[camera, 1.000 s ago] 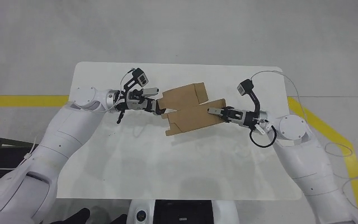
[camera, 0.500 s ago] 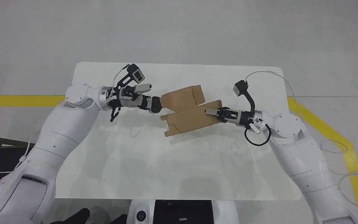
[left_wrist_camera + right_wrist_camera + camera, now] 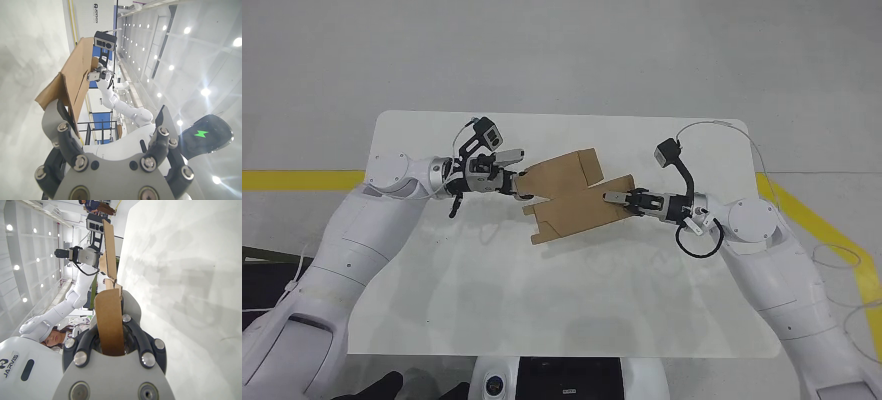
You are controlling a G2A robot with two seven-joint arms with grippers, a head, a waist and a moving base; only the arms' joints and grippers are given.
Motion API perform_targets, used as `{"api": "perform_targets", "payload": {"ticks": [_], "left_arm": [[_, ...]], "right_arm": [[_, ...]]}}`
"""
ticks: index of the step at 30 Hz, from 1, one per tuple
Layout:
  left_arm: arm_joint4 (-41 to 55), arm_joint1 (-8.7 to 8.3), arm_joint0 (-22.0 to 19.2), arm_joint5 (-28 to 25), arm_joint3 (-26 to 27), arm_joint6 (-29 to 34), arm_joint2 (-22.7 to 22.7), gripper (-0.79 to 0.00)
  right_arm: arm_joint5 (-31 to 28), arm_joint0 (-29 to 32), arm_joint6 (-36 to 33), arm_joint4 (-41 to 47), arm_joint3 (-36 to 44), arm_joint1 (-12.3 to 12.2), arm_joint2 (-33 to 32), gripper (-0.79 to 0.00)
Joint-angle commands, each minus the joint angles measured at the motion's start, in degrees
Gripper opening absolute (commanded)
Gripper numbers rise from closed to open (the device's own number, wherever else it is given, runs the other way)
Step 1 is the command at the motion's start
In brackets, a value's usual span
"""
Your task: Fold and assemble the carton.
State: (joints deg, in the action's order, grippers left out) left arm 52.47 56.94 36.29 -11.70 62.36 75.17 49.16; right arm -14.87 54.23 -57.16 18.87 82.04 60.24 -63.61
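Dark brand lettering (image 3: 96,16) on far white wall (image 3: 87,11), smaller lettering (image 3: 101,102) on column (image 3: 97,108).

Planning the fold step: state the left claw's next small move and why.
Probably shut the left claw on the carton edge: its jaws stand wide apart with that edge against one finger, while the right claw pinches the opposite flap.

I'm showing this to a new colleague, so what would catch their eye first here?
First, the brown carton, still mostly flat, spanning between the two arms over the middle of the white table. The right gripper is clamped on a flap at one end. The left gripper sits at the opposite end with its fingers wide apart, one of them against the cardboard edge.
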Motion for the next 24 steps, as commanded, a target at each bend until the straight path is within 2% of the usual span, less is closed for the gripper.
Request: {"api": "perform_targets", "payload": {"ticks": [1,2,7,12,15,18,22,24], "left_arm": [[-0.2,0.18,0.0,0.0,-0.3,0.0,0.1,-0.323],[-0.4,0.3,0.1,0.0,-0.5,-0.1,0.1,-0.394],[-1.8,0.79,0.0,0.1,-1.4,0.3,0.0,-0.416],[-3.6,1.2,-0.1,-0.4,-2.2,0.5,0.1,-0.554],[-5.6,1.41,-0.3,-0.8,-3.0,0.4,0.0,-0.545],[-7.4,1.65,-0.5,-1.4,-3.8,0.0,-0.1,-0.496],[-9.0,1.91,-0.8,-1.8,-4.7,-0.3,0.0,-0.545],[-10.5,2.01,-0.9,-2.2,-5.0,-0.6,0.0,-0.539]], "right_arm": [[0.0,0.0,0.0,0.0,0.1,0.0,0.0,-0.785],[0.0,0.0,-0.1,-0.1,0.3,0.0,0.0,-0.785],[0.0,0.0,-0.2,-0.3,0.5,0.1,-0.1,-0.785],[0.1,0.0,-0.3,-0.5,0.6,0.1,-0.1,-0.785],[0.3,0.0,-0.3,-0.7,0.6,0.1,-0.2,-0.785],[0.5,0.0,-0.3,-0.9,0.7,0.1,-0.2,-0.785],[0.7,0.0,-0.4,-1.3,0.7,0.1,-0.4,-0.785],[0.8,0.0,-0.3,-1.4,0.8,0.1,-0.4,-0.785]]}}
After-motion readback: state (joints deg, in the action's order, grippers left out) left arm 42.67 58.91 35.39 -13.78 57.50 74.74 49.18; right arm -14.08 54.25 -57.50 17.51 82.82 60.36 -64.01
